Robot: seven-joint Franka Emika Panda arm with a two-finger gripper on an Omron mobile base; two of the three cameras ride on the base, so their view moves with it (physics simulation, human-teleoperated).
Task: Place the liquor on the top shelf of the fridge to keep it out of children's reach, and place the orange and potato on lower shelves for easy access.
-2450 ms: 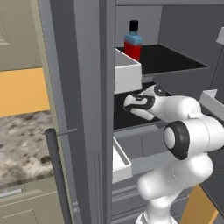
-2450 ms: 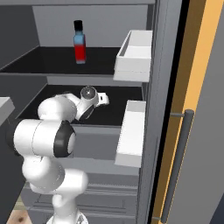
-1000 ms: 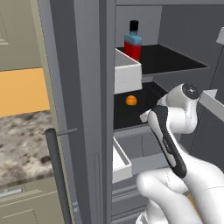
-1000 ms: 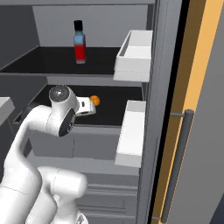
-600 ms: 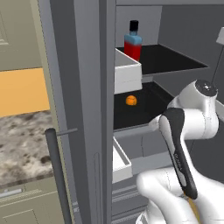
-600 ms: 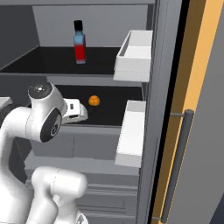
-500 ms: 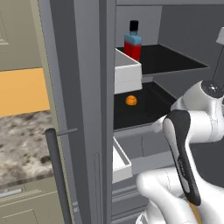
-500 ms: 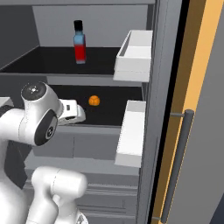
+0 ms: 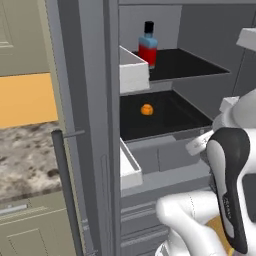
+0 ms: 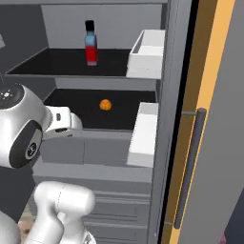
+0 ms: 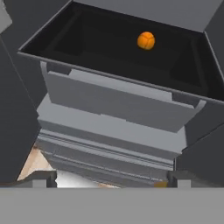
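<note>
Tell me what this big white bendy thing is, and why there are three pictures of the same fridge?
The white bendy thing is a robot arm. It stands before an open fridge. Two cameras ride behind it, one on its left and one on its right, so you see the fridge from two sides. The third camera sits on the robot's hand, looking where the hand points. On the top shelf stands a red and blue liquor bottle. One shelf lower lies an orange. White bins hang on the doors. The hand is open and holds nothing.
</note>
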